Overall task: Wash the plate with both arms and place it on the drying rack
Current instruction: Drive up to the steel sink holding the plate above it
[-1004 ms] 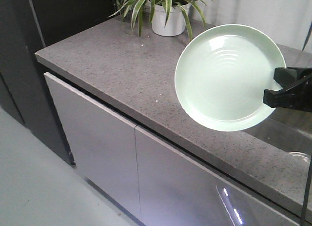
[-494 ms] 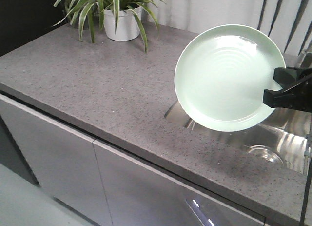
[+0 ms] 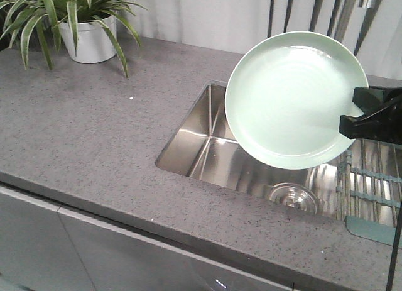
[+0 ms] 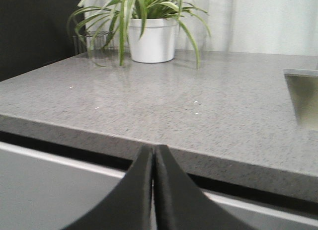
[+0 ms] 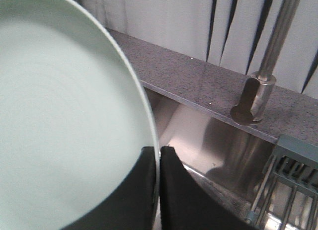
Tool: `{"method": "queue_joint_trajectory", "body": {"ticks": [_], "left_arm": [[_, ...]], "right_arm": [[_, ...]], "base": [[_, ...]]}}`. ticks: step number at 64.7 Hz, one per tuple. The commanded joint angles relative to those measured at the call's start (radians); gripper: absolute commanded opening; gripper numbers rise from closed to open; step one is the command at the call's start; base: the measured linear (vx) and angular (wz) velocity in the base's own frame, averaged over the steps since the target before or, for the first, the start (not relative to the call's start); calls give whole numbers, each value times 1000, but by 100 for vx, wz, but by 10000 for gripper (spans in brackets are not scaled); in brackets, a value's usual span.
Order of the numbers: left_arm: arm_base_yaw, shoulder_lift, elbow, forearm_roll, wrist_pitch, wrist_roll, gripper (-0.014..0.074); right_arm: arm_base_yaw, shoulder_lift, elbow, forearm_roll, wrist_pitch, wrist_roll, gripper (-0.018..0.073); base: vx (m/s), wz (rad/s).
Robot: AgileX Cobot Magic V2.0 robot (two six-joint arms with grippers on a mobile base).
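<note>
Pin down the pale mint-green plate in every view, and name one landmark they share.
Exterior front-facing: the round pale mint-green plate sits upper right, its right edge gripped by the black right claw.
Left wrist: not in it.
Right wrist: the plate fills the left half, rim clamped in the claw.
Shared landmark: the grey speckled countertop, in all three.

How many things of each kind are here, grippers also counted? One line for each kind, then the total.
plate: 1
potted plant: 1
sink: 1
faucet: 1
drying rack: 1
grippers: 2, left gripper, right gripper
total: 7
</note>
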Motion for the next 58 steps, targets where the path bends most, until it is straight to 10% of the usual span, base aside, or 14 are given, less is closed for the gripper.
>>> {"method": "queue_joint_trajectory", "body": {"ticks": [1,58], "left_arm": [[1,-16,15,-6,-73,-11,-6],[1,-16,15,-6,-73,-11,-6]], "right_arm": [[-3,-17,-28,9,-74,-8,-5],[-3,-17,-28,9,-74,-8,-5]], "base": [[6,-26],[5,-23]]}}
